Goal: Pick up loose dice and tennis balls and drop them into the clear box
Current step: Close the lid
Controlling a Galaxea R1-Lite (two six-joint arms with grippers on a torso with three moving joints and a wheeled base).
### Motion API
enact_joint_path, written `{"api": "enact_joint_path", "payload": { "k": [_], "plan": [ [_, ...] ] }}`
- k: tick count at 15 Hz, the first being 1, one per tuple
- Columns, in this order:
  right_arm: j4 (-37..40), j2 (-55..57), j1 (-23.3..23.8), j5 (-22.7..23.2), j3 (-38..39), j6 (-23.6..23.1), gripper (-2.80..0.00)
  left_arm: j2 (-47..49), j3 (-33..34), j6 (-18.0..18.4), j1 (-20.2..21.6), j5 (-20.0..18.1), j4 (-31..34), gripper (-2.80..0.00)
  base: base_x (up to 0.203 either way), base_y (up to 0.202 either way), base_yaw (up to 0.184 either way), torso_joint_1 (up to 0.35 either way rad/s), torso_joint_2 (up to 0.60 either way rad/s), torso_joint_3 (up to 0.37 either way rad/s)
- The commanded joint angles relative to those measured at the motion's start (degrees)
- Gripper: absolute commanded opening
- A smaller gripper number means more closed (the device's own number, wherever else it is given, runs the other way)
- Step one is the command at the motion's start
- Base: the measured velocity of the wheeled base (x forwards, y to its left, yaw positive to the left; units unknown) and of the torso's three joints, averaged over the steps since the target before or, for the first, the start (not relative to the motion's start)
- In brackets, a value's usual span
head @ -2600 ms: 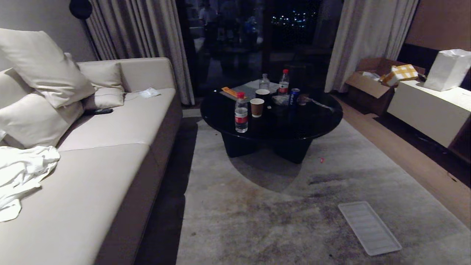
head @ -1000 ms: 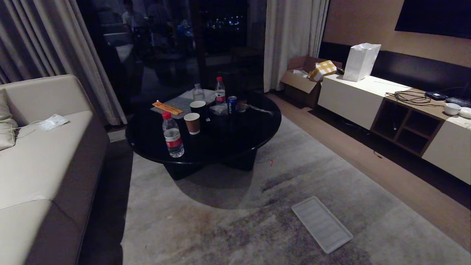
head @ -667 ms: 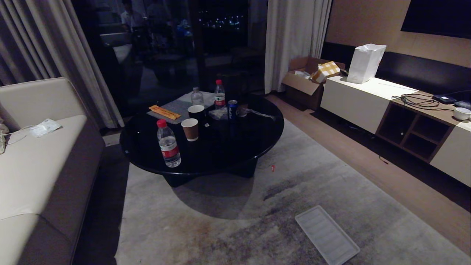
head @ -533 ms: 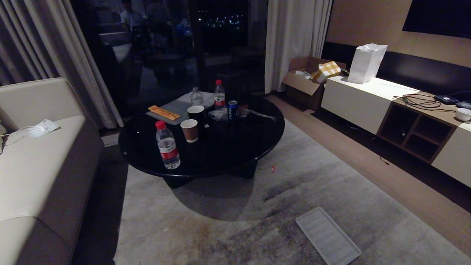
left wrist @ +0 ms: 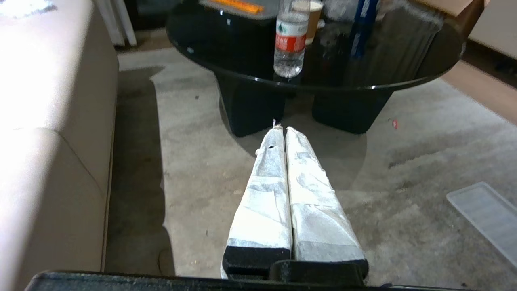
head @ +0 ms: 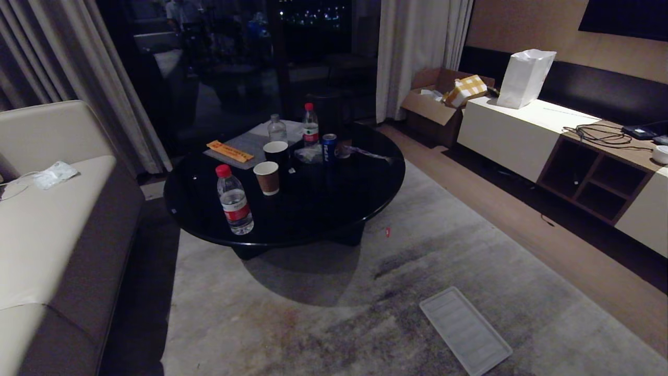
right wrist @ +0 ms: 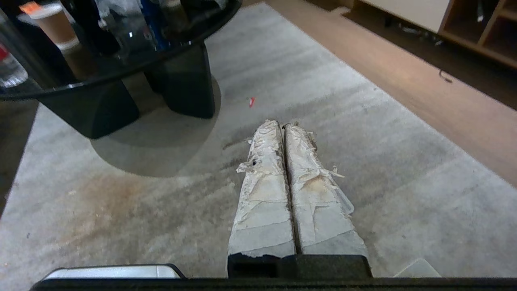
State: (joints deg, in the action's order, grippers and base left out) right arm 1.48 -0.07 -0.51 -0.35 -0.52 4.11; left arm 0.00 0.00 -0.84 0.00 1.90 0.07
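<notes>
**Q:** Where are the dice, the balls and the clear box, and how do they look?
**A:** Cannot tell from these views. The one candidate is a small red item [head: 386,232] on the rug [head: 313,324], just beside the base of the round black tabletop [head: 323,209] — too small to show pips or corners.

**Q:** And the pale rectangle on the rug?
**A:** A flat, ribbed, translucent panel [head: 464,330], lying well apart from the red item.

**Q:** Hand status?
**A:** Left hand [left wrist: 280,128]: tape-wrapped fingers clenched together, grasping nothing, held above the rug and pointing toward the tabletop. Right hand [right wrist: 282,123]: same condition — the red item lies ahead of it.

**Q:** Tabletop load?
**A:** An upright water bottle [head: 234,200] near the edge, a paper cup [head: 266,177] and a blue can [head: 329,148]. A sofa [head: 47,240] stands to the robot's left.
</notes>
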Motion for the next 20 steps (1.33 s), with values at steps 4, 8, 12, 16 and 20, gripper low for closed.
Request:
{"api": "enact_joint_path", "payload": {
  "k": [4, 8, 12, 16, 20],
  "plan": [
    [0.0, 0.1, 0.0, 0.0, 0.0, 0.0, -2.8, 0.1, 0.1, 0.1, 0.0, -0.1, 0.0, -2.8, 0.0, 0.0, 0.0, 0.002, 0.0, -0.198],
    [0.0, 0.1, 0.0, 0.0, 0.0, -0.1, -2.8, 0.1, 0.1, 0.1, 0.0, -0.1, -0.1, -2.8, 0.0, 0.0, 0.0, 0.004, 0.0, -0.201],
    [0.0, 0.1, 0.0, 0.0, 0.0, 0.0, -2.8, 0.1, 0.1, 0.0, 0.0, -0.1, -0.1, -2.8, 0.0, 0.0, 0.0, 0.004, 0.0, -0.197],
    [0.0, 0.1, 0.0, 0.0, 0.0, 0.0, -2.8, 0.1, 0.1, 0.1, 0.0, -0.1, -0.1, -2.8, 0.0, 0.0, 0.0, 0.004, 0.0, -0.198],
    [0.0, 0.1, 0.0, 0.0, 0.0, 0.0, -2.8, 0.1, 0.1, 0.1, 0.0, -0.1, -0.1, -2.8, 0.0, 0.0, 0.0, 0.001, 0.0, -0.198]
  ]
}}
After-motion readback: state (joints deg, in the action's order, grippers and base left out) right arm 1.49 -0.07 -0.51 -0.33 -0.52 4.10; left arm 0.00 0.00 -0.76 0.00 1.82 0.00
